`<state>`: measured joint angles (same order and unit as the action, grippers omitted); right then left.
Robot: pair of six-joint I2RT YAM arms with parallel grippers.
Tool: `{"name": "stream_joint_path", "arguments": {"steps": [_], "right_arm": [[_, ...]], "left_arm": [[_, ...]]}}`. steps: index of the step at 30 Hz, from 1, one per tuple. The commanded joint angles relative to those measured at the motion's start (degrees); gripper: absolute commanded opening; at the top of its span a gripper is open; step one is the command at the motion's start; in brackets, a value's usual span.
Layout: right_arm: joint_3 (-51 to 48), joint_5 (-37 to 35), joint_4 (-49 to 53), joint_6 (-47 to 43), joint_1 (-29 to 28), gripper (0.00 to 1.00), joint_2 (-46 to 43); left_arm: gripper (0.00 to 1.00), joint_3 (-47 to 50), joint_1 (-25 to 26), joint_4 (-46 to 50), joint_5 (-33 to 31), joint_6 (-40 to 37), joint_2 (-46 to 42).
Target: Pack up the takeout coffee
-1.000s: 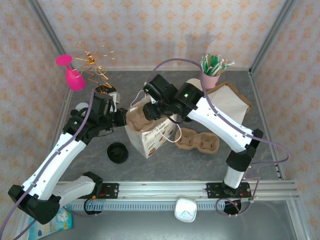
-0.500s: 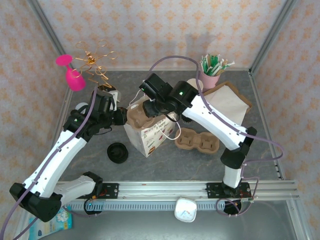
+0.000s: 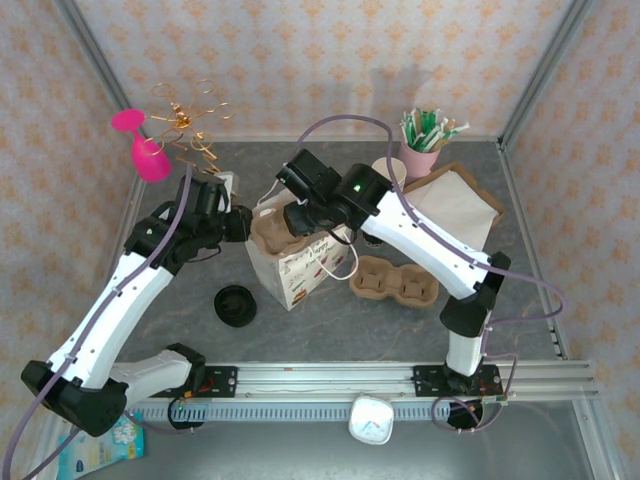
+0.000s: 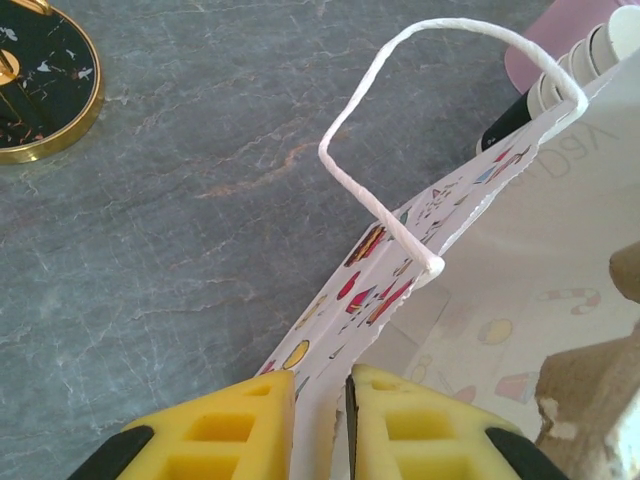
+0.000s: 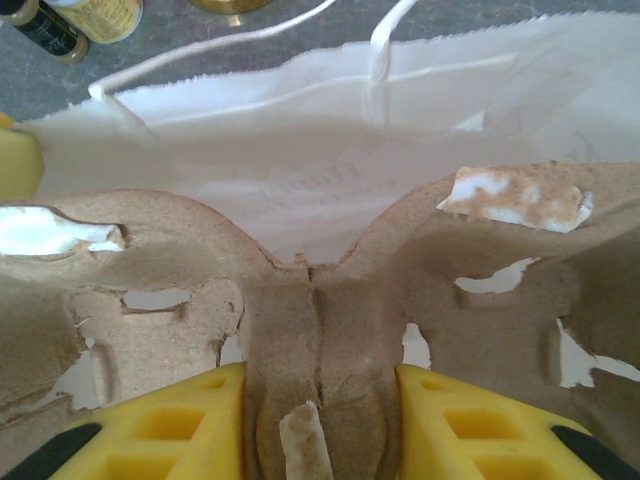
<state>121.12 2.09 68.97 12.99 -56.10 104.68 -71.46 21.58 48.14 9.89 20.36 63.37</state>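
Step in hand, as judged: seating the cup carrier in the bag ahead of the coffee.

Left gripper [image 4: 320,395]: jaws nearly closed around, but not pinching, the rim of the white paper bag [image 4: 540,230] just short of its twisted handle [image 4: 370,110].

Right gripper [image 5: 320,395]: jaws partway closed on the centre ridge of the cardboard cup carrier [image 5: 320,290], which hangs at the bag mouth directly ahead of the fingers.

Takeout coffee [image 3: 372,238]: probably the dark round top half hidden under the right forearm. It is on the table, back along that arm from the right gripper and outside the bag. Identification is not certain.

To do it well, the left gripper should hold the rim taut and outward, away from the carrier. The right should lower straight and level so the torn carrier corners clear the paper walls. It should release only once the carrier rests flat on the bag floor, since thin paper tears easily.
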Motion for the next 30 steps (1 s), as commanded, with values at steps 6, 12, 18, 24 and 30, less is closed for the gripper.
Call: {"name": "stream_joint_path", "arguments": {"steps": [6, 12, 18, 24, 30], "right_arm": [[3.1, -2.0, -1.9, 1.2, 0.0, 0.38, -2.3], [4.4, -2.0, -2.7, 0.0, 0.5, 0.38, -2.0], [4.8, -1.9, -2.8, -1.1, 1.1, 0.38, -1.8], [5.6, -0.8, -3.1, -1.9, 1.6, 0.38, -1.5], [5.5, 0.9, -3.3, -2.9, 1.6, 0.38, -0.9]], "left_arm": [[0.38, -3.0, -0.7, 0.4, -3.0, -1.2, 0.8], [0.54, -5.5, -0.8, 3.8, -7.4, 4.4, -0.1], [0.57, -1.9, -0.8, 3.1, -7.2, 15.3, -4.8], [0.56, 2.0, -0.9, -0.4, -5.1, 23.0, -8.7], [0.53, 6.4, -0.8, -3.9, -1.3, 27.3, -10.7]]}}
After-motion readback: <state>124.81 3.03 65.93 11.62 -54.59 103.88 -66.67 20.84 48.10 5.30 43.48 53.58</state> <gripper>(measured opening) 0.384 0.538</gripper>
